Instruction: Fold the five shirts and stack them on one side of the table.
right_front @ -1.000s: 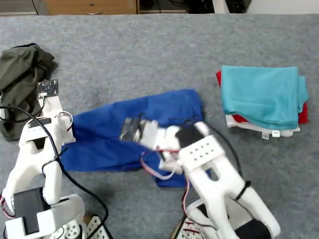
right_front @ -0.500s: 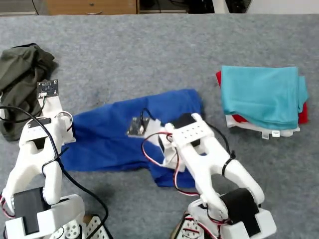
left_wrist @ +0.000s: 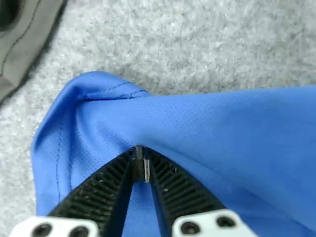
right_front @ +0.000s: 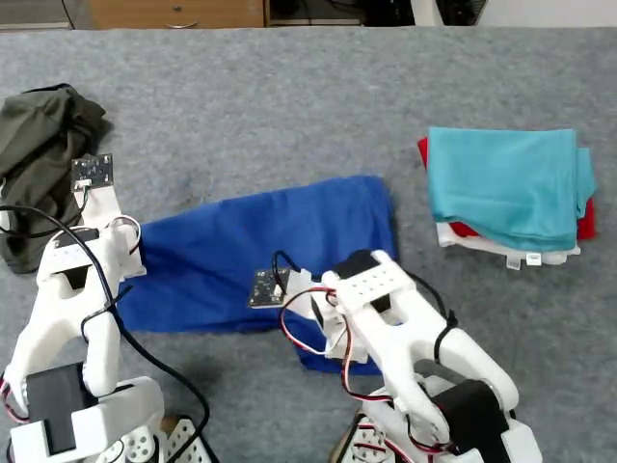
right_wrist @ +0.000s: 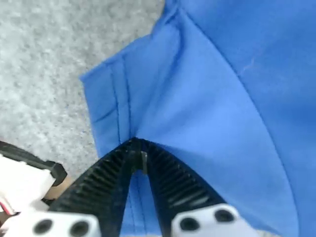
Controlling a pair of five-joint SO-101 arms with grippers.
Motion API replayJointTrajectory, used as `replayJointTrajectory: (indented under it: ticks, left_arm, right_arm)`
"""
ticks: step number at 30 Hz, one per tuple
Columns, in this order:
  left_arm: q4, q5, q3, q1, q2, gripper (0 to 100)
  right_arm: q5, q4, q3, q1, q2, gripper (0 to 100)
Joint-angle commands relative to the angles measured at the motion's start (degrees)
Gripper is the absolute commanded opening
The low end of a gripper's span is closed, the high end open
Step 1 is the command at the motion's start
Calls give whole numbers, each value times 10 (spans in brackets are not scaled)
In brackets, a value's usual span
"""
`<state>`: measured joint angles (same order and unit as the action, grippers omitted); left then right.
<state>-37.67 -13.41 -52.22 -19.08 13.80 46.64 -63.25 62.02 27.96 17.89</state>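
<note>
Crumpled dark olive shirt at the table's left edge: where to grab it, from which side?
Likely a raised fold on the crumpled dark olive shirt, on its edge facing the blue shirt, coming down from above. It lies bunched in a heap with no flat hem showing, so a ridge gives the jaws something to pinch.

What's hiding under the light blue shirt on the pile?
Under the light blue shirt a red shirt and a white shirt peek out at the edges. The rest of them is covered.
</note>
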Motion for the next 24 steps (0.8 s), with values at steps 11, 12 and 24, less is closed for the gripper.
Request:
replayJointTrajectory:
  ticks: [11,12,24]
  left_arm:
    - [-127,2,83,4,31,20]
    - [-158,2,109,4,40,20]
    - [-139,3,254,-24,-76,20]
  right_arm:
    - [-8,-124,-440,-145,-29,2]
    - [-9,-126,-473,-146,-57,2]
    - [-113,-163,-874,-176,-485,2]
